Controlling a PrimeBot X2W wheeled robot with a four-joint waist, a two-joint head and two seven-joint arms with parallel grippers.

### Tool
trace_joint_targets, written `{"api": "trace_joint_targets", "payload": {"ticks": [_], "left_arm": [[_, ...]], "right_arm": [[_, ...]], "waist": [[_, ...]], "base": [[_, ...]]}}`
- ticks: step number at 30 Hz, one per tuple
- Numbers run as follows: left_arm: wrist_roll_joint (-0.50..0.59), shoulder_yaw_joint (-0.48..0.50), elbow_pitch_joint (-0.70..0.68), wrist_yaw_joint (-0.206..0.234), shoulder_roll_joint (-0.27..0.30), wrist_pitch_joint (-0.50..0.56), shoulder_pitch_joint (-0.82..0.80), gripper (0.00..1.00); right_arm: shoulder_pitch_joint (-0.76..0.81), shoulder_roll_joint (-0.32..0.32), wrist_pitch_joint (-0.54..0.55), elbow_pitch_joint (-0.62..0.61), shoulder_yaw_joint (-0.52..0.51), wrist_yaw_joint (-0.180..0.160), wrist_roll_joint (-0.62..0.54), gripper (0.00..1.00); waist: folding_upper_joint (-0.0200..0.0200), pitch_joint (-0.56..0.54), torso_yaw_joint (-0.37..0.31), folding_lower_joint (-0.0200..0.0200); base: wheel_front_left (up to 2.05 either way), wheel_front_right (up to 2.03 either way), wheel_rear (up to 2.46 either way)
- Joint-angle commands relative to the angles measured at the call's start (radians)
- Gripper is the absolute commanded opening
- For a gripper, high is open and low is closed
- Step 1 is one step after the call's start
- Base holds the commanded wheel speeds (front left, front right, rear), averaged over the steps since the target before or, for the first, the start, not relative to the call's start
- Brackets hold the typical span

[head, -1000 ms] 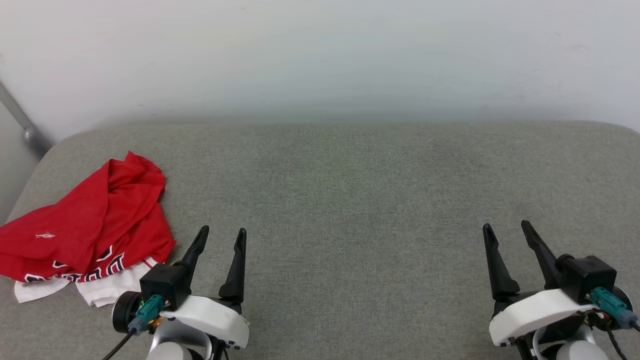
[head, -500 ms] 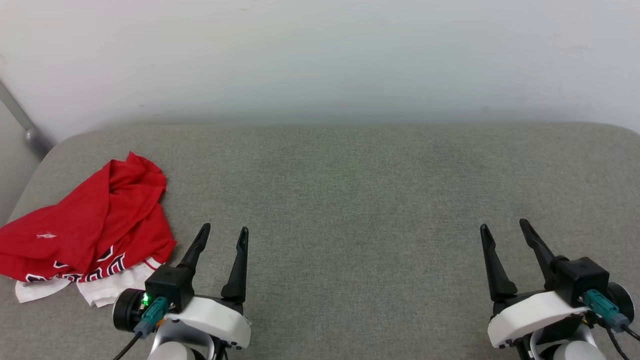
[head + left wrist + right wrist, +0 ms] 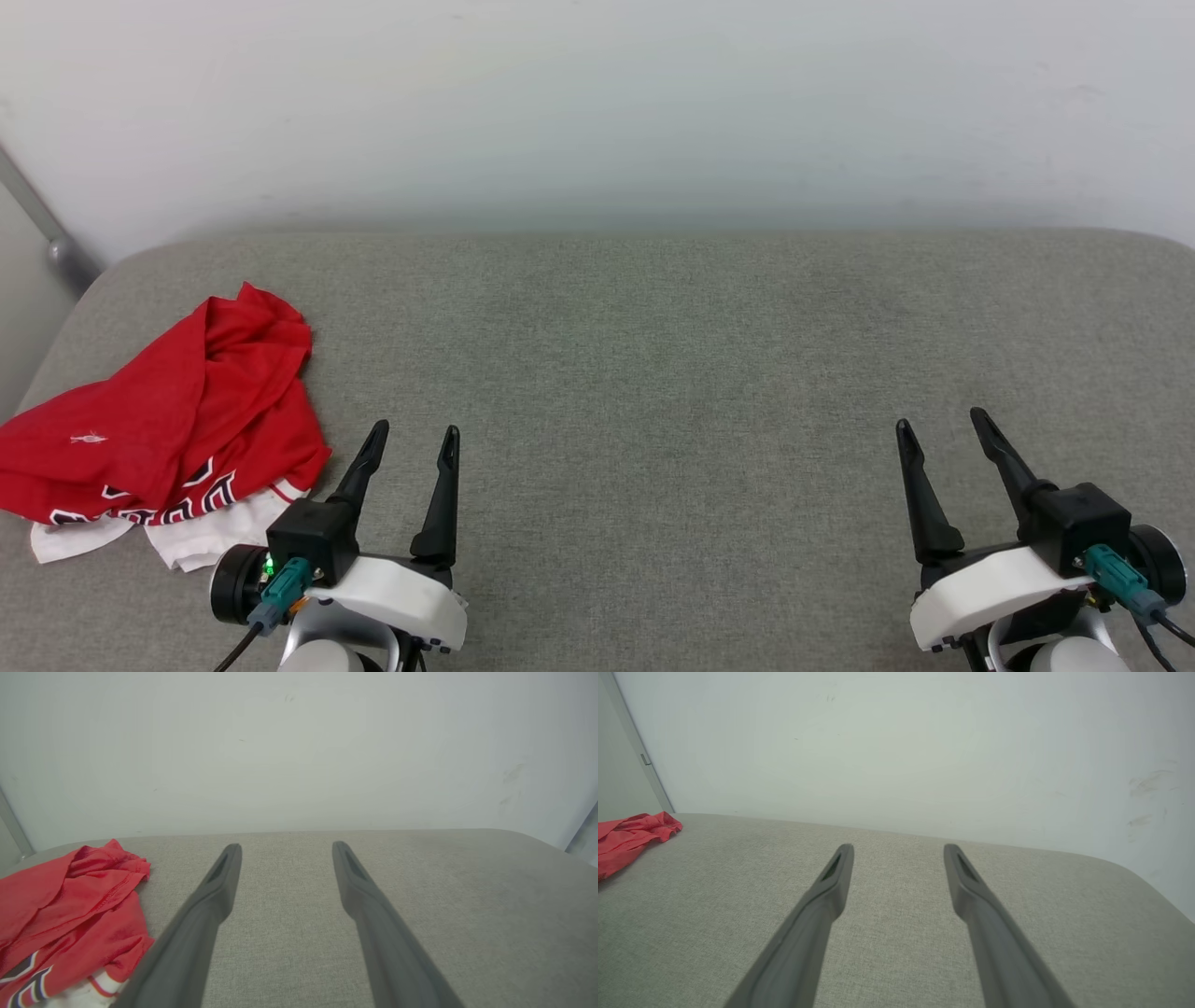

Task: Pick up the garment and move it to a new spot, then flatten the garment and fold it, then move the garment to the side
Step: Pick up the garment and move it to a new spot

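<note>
Crumpled red jersey T-shirt (image 3: 159, 411), white sleeves, heaped at left edge of grey fabric-covered worktop (image 3: 653, 373), long axis diagonal. Left gripper (image 3: 415, 431) just beside it on its right, jaws wide, empty. Right gripper (image 3: 940, 417) well apart, equally wide — left arm nearer.

The grey fabric-covered counter (image 3: 653, 373) lies open across its middle and right. This leaves a wide passage between the left tool (image 3: 415, 429) and the right tool (image 3: 940, 420), which are well apart. There is also room from both forward to the pale wall (image 3: 597, 112) that closes off the far edge. The one obstacle on the surface is the crumpled red jersey garment with white sleeves (image 3: 168, 420), heaped at the near left corner just beside the left tool's outer finger. Beyond that corner a slanted grey metal bar (image 3: 37, 224) bounds the left side. Both tools' jaws are spread, with bare fabric between the fingers.
</note>
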Motion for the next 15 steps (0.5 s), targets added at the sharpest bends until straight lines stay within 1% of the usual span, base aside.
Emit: {"api": "trace_joint_targets", "payload": {"ticks": [1, 9, 12, 15], "left_arm": [[-0.007, 0.006, 0.002, -0.003, -0.002, -0.005, -0.012, 1.00], [-0.013, 0.015, 0.014, -0.005, -0.007, -0.005, -0.013, 1.00], [-0.010, 0.018, 0.021, -0.005, -0.007, -0.005, -0.017, 1.00], [-0.009, 0.026, 0.028, -0.002, -0.008, -0.004, -0.025, 1.00]], "right_arm": [[0.001, 0.003, -0.007, 0.003, 0.000, 0.000, 0.004, 1.00], [0.003, 0.003, -0.011, 0.007, -0.004, 0.000, 0.010, 1.00], [0.006, 0.003, -0.013, 0.003, -0.003, 0.000, 0.010, 1.00], [0.005, 0.003, -0.011, -0.003, 0.005, 0.000, 0.011, 1.00]], "waist": [[0.0000, -0.001, 0.002, -0.0001], [0.0000, -0.003, 0.017, -0.0001], [0.0000, -0.002, 0.037, -0.0001], [0.0000, 0.001, 0.073, -0.0001]], "base": [[0.00, 0.00, 0.00], [0.00, 0.00, 0.00], [0.00, 0.00, 0.00], [0.00, 0.00, 0.00]]}}
